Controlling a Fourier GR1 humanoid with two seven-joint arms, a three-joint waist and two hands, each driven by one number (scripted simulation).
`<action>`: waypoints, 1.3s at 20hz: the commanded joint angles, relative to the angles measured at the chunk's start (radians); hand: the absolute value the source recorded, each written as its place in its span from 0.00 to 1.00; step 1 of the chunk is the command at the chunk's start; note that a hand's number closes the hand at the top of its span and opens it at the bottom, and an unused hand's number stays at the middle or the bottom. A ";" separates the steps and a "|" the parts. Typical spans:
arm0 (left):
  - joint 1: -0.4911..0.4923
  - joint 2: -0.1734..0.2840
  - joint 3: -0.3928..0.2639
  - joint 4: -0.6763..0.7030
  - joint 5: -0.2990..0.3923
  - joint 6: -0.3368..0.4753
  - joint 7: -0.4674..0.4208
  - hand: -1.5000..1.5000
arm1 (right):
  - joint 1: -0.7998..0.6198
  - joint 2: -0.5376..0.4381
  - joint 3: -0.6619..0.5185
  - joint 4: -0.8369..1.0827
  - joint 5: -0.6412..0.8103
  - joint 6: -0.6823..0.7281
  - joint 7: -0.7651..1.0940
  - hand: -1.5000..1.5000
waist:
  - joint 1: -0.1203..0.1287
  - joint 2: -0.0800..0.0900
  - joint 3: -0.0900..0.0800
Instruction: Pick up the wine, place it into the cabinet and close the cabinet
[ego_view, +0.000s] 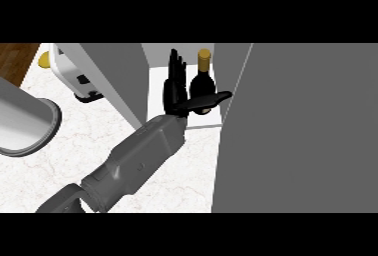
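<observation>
One grey forearm (140, 155) comes in from the lower left of the head view and runs up and to the right, ending in a black hand (177, 92) at the mouth of the cabinet (122, 75). From the view alone I cannot tell whether this is the left or the right hand. Its fingers (176, 65) stand straight and close together, pointing away up the view, while the thumb (207, 101) sticks out sideways to the right. The wine bottle (201, 82), dark with a gold cap (204, 54), stands upright just right of the fingers and directly above the thumb, which crosses in front of its lower body. The bottle sits in the crook between fingers and thumb, touching or all but touching the hand, but nothing curls round it. It stands on the pale floor of the cabinet, between the grey wall to the left of the hand and the large grey door panel (295, 130) to the right. On the marbled worktop (74, 155), well to the left of the forearm, lies a grey round vessel (22, 125), with a white appliance (77, 75) further up.
</observation>
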 joint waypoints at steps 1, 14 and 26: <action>0.030 0.000 -0.033 -0.026 0.014 -0.021 -0.020 0.00 | 0.019 -0.013 -0.019 -0.053 -0.035 -0.004 0.043 0.00 | 0.011 -0.005 0.000; 0.160 0.000 -0.074 -0.122 -0.081 -0.040 -0.072 0.00 | 0.071 -0.007 -0.021 -0.082 0.001 -0.028 0.035 0.00 | 0.068 -0.018 0.001; 0.327 0.022 -0.051 -0.423 -0.296 0.101 -0.072 0.00 | 0.036 -0.031 -0.055 -0.093 -0.003 -0.036 0.073 0.00 | 0.088 -0.023 0.001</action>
